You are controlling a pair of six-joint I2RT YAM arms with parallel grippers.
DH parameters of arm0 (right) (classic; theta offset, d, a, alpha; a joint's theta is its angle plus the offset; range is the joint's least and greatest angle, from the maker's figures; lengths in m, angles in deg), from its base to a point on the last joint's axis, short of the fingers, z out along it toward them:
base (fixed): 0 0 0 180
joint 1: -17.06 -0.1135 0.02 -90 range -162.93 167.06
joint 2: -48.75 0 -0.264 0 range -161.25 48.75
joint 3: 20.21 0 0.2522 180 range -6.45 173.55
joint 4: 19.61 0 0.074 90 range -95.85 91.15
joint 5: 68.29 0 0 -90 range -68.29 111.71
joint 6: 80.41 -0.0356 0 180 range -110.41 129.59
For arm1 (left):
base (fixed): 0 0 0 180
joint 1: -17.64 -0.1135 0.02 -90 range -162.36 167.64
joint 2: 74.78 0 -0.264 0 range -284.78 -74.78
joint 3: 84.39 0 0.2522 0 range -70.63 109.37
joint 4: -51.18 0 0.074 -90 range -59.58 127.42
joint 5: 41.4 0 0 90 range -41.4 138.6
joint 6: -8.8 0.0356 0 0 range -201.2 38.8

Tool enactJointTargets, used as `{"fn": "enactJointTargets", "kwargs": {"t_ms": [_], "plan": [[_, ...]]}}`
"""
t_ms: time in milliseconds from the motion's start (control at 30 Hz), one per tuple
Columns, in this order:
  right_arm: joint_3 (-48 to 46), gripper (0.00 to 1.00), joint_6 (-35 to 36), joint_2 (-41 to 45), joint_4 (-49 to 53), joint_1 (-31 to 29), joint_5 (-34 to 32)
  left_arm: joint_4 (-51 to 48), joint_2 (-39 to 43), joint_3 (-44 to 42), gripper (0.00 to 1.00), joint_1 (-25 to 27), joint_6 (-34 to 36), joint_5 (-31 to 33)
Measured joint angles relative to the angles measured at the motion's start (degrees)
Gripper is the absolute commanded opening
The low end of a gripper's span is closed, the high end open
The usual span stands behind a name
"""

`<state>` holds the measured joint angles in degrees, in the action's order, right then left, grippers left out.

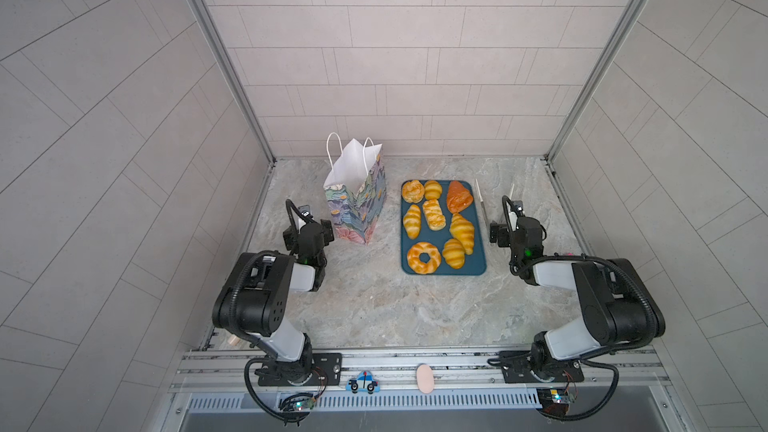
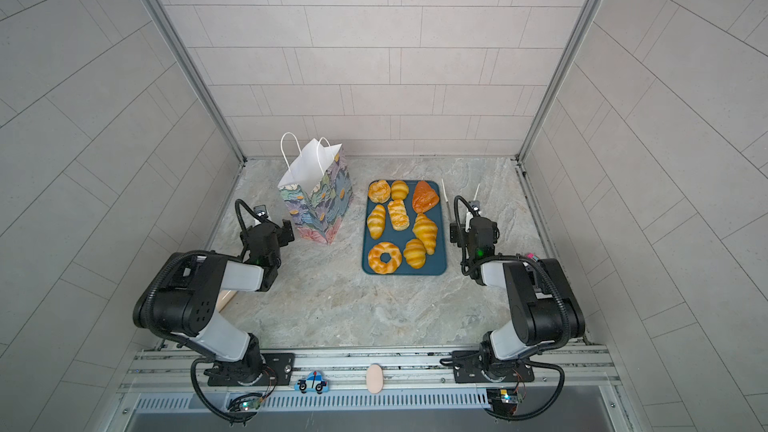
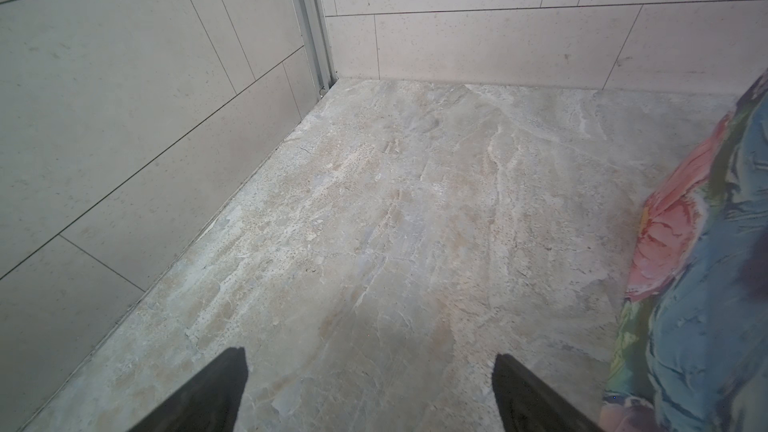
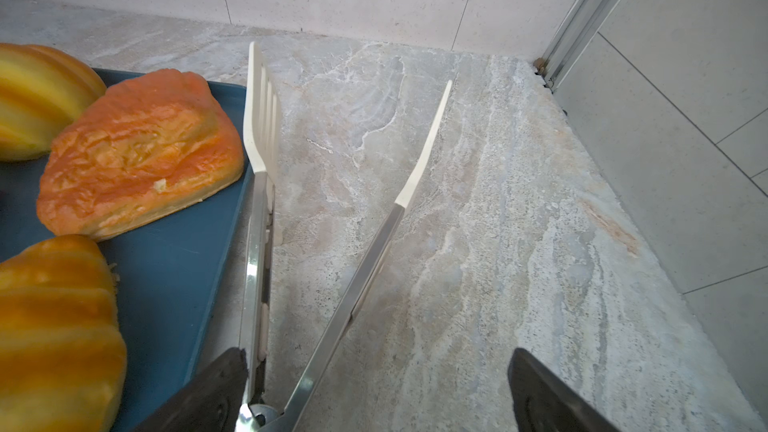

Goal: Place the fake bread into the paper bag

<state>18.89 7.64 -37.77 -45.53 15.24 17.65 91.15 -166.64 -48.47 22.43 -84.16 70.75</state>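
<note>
Eight fake bread (image 1: 433,214) on tray (image 1: 478,270), just beside right end effector (image 4: 376,367).

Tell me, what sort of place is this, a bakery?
Probably a robot test booth, not a bakery: tiled walls enclose a table, two robot arms are mounted on a metal rail, and the fake bread looks glossy.

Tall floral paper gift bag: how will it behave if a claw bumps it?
Likely tips or slides easily: the tall white floral-print paper gift bag stands upright on a narrow base on the smooth marbled tabletop. Its thin paper walls would probably buckle, not push back. The white cord handles look floppy and might snag.
</note>
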Motion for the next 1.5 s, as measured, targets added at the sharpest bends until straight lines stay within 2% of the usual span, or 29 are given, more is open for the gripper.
{"fn": "enactJointTargets", "kwargs": {"t_ms": [533,700,967,1033,1100,1267,1333,1500], "plan": [[0.0,1.00,0.0,0.0,0.0,0.0,0.0,0.0,0.0,0.0,1.00,0.0,0.0,0.0],[0.0,0.92,0.0,0.0,0.0,0.0,0.0,0.0,0.0,0.0,1.00,0.0,0.0,0.0],[0.0,0.86,0.1,0.0,0.0,0.0,0.0,0.0,0.0,0.0,1.00,0.0,0.0,0.0],[0.0,0.87,0.2,0.0,0.2,0.0,-0.3,0.0,0.0,0.0,1.00,0.0,0.0,0.0],[1.5,0.90,-0.5,0.5,4.2,0.0,-1.4,-1.2,0.9,0.0,1.00,0.0,-0.1,0.2],[15.2,0.92,-3.9,2.7,22.0,1.1,-3.0,-15.8,10.2,5.0,1.00,-0.2,-1.6,1.6],[19.2,0.93,-6.1,5.0,26.7,1.1,-3.8,-20.9,14.4,8.4,1.00,-0.3,-3.6,2.8],[26.2,0.93,-11.8,8.2,38.0,1.2,-5.3,-29.6,23.1,10.2,1.00,-0.4,-8.1,4.9]]}}
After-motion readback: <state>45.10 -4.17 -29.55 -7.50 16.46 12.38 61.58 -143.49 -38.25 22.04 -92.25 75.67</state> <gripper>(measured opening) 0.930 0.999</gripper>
